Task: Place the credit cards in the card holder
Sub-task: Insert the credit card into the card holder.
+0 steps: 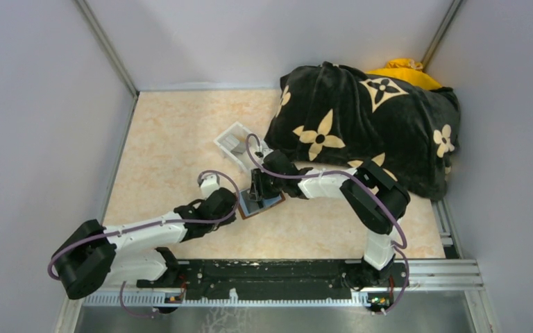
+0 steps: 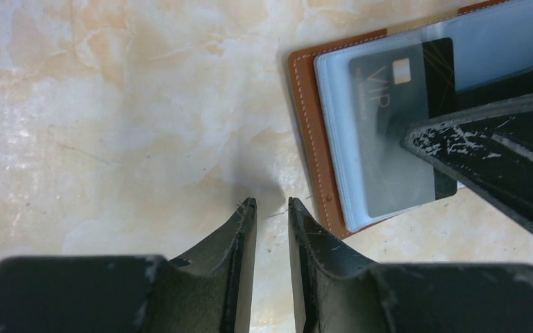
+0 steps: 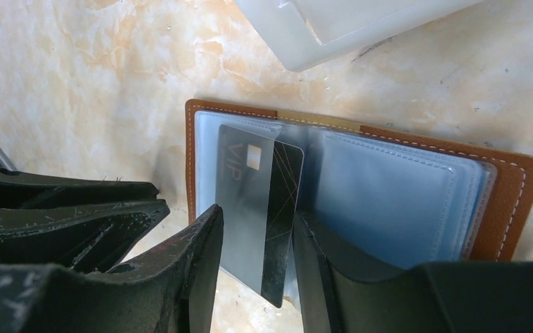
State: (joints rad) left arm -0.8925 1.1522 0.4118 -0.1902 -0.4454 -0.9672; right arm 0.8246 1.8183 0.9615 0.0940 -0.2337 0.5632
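Jaws of your right gripper (image 3: pixel 257 214) stood parted either side of the dark credit card's (image 3: pixel 250 173) near end; whether they pinched or only flanked it, you could not tell. That card lay partly inside one clear sleeve of the open card holder (image 3: pixel 506 187) on the table (image 2: pixel 111 104), long axis running back between those jaws. Your left gripper (image 2: pixel 272 202), barely ajar and empty, hovered just beside the holder's corner, farther from the card.

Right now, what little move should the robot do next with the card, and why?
Probably nudge the VIP card deeper into its clear sleeve with the right gripper. A dark strip of it sticks out near the card holder's fold, and the jaws stand apart around it.
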